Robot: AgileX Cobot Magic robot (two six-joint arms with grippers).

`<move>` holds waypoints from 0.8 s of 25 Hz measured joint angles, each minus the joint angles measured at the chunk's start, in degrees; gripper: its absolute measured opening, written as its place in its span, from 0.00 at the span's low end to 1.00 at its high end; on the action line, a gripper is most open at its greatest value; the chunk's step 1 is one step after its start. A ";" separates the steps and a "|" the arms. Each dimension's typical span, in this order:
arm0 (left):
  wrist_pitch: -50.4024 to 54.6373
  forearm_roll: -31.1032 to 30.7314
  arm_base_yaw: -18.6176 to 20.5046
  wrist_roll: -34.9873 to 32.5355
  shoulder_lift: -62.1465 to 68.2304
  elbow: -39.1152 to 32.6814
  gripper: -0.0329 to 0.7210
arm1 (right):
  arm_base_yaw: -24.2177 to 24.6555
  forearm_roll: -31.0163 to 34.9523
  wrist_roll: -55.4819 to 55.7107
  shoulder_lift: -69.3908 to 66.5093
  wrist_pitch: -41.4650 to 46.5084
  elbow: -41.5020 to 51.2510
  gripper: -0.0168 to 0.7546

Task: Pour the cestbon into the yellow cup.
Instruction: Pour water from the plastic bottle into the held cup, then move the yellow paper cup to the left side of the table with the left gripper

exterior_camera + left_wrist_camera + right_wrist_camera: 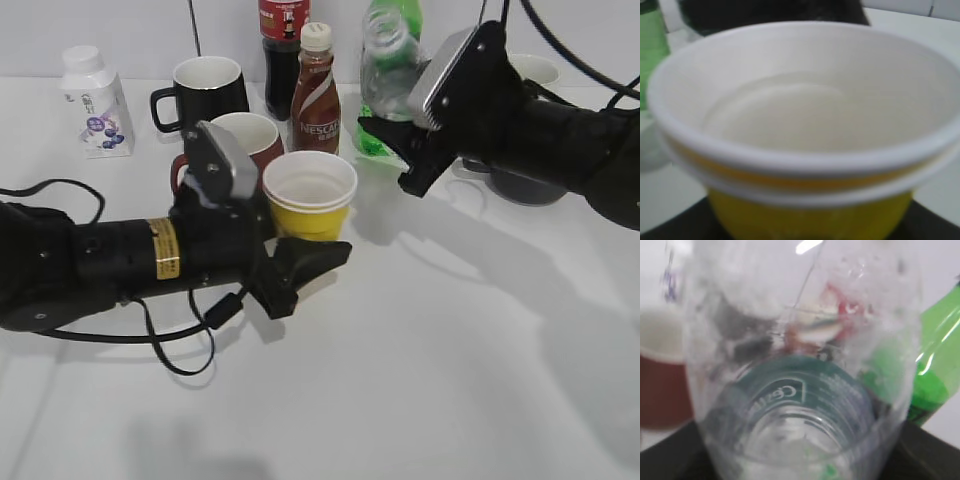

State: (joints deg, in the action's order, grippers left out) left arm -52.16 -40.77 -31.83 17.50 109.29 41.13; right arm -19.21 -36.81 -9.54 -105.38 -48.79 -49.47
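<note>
The yellow cup (312,205), white inside with a white rolled rim, sits between the jaws of my left gripper (300,262), which is shut on its lower wall. It fills the left wrist view (810,210) and has clear liquid in it. My right gripper (397,140) is shut on the cestbon (388,62), a clear, uncapped bottle held tilted at the back, right of the cup and apart from it. In the right wrist view the cestbon (800,390) shows its dark green label close up.
Behind the cup stand a dark red mug (245,140), a black mug (205,90), a brown Nescafe bottle (316,95) and a cola bottle (283,45). A green soda bottle (408,15) stands behind the cestbon. A white milk bottle (95,100) is at the back left.
</note>
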 joint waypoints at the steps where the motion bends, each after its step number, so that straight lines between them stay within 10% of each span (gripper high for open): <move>1: -0.10 0.07 0.45 0.00 -0.40 -0.33 0.63 | 0.00 0.39 1.41 0.00 0.00 0.00 0.62; 20: -0.74 1.24 16.95 0.00 -14.66 -8.84 0.63 | 0.00 8.60 9.54 0.17 -5.22 0.00 0.62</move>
State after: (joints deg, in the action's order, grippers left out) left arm -52.90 -39.53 -14.88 17.50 94.63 32.29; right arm -19.21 -28.21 0.00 -105.21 -54.01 -49.47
